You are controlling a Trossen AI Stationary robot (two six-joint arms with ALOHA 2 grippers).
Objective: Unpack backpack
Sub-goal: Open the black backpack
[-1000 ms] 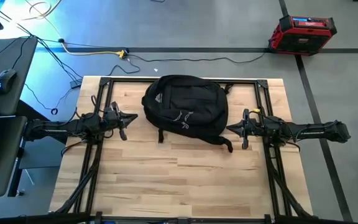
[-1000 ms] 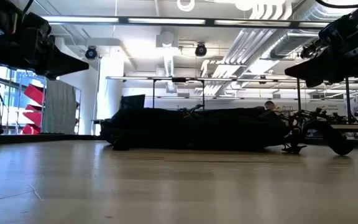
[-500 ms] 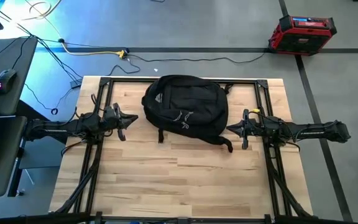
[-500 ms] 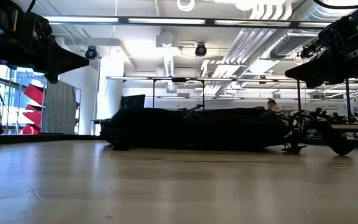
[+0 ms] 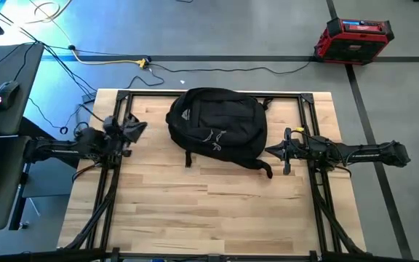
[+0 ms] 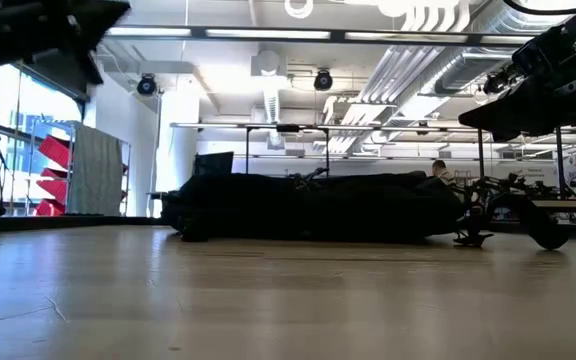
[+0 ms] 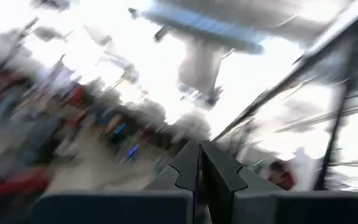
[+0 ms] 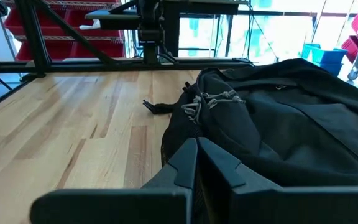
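Backpack (image 5: 217, 127) lying on the table (image 5: 195, 211) toward its far edge, between the left gripper (image 5: 138, 128) on its left and the right gripper (image 5: 270, 151) just beside its right, near corner.

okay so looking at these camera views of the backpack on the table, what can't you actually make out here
- Contents of the large rounded black fabric backpack: hidden in every view; its fabric covers them, and no opening shows.
- Left wrist view: motion-blurred and aimed at the room, so neither backpack nor light wooden table shows past the shut left gripper.
- Low view: the backpack is a dark silhouette; zippers and logo unreadable.
- Right wrist view: the shut right gripper blocks the backpack's near edge; the frame crops its far side.
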